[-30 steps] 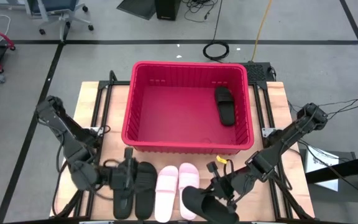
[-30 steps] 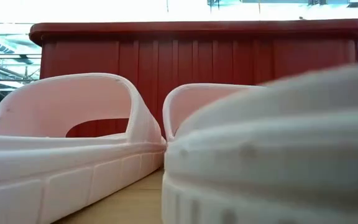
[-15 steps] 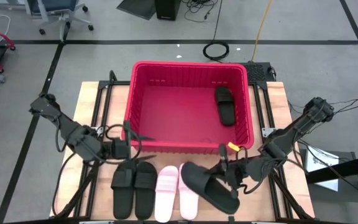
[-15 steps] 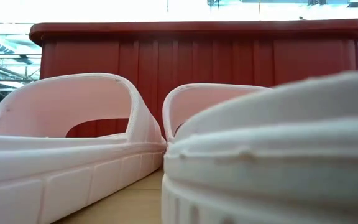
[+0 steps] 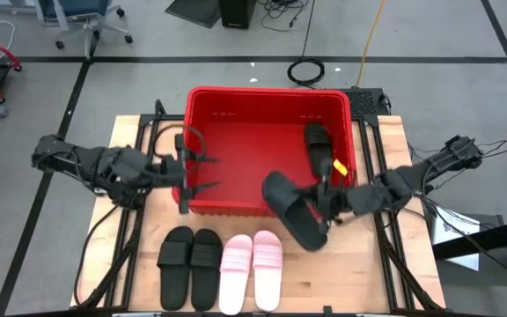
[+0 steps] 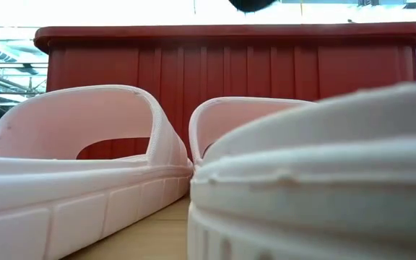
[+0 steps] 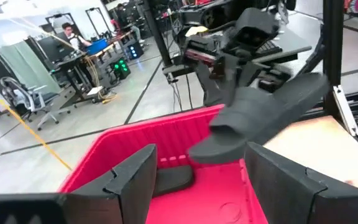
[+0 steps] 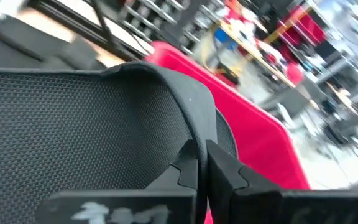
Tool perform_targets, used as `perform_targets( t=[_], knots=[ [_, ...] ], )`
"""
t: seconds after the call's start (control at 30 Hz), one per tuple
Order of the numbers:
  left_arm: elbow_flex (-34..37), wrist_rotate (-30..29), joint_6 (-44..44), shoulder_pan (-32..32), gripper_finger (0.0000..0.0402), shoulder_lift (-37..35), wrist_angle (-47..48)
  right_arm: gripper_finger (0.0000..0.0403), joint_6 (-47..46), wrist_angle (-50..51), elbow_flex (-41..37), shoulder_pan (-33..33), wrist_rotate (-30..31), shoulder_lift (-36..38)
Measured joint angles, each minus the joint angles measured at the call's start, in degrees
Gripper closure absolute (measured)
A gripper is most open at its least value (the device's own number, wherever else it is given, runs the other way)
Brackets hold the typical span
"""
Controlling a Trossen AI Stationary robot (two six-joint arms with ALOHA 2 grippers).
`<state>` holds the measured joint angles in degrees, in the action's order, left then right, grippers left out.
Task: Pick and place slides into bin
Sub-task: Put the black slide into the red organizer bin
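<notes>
The red bin (image 5: 262, 132) stands at the table's far middle with one black slide (image 5: 318, 150) lying inside by its right wall. My right gripper (image 5: 326, 202) is shut on another black slide (image 5: 290, 210), which hangs over the bin's near rim. That slide also shows in the left wrist view (image 7: 260, 118) and at the top of the low view (image 6: 255, 3). My left gripper (image 5: 214, 172) is open and empty above the bin's left wall. Two black slides (image 5: 190, 264) and two pink slides (image 5: 252, 262) lie soles down near the table's front edge. My right gripper pinches the edge of the black slide's strap (image 8: 194, 134) between its two fingers (image 8: 225, 171). The fingers come nearly level from the table's right side. The slide is lifted clear and tilted, one end over the bin (image 5: 275, 185) and the other over the table (image 5: 311, 238).
The bin's near wall (image 6: 230, 65) rises right behind the pink slides (image 6: 85, 166). Black frame rails (image 5: 143, 132) run along both sides of the bin. Bare wood (image 5: 359, 273) lies at the near right.
My right gripper has lifted the black slide off the table's near edge and carried it up and toward the far edge, over the bin's near rim, turning as it went. My left gripper, open all along, has left the black pair and moved up to the bin's left wall.
</notes>
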<state>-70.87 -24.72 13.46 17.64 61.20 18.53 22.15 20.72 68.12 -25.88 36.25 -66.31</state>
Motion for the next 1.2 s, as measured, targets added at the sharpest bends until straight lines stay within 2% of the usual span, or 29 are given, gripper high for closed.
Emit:
perform_targets(
  t=[0.33, 0.5, 1.1, 1.2],
  knots=[
    [0.0, 12.6, 0.2, -14.4, 0.0153, -4.6, 3.1, 0.0402, 2.8, 2.5, 0.0, 14.1, -0.4, 5.4],
    [0.0, 16.9, -0.6, -19.6, 0.0153, -5.9, 4.3, 0.0402, 2.5, 4.6, 0.0, 19.7, -6.4, 6.2],
    [0.0, 17.4, -1.3, -29.0, 0.0153, -5.3, 4.6, 0.0402, -0.8, 15.3, 0.0, 31.6, -6.3, 5.8],
    [0.0, 19.1, -1.3, -30.4, 0.0153, -5.3, 5.0, 0.0402, -1.4, 16.8, -1.0, 33.3, -6.3, 5.6]
  ],
)
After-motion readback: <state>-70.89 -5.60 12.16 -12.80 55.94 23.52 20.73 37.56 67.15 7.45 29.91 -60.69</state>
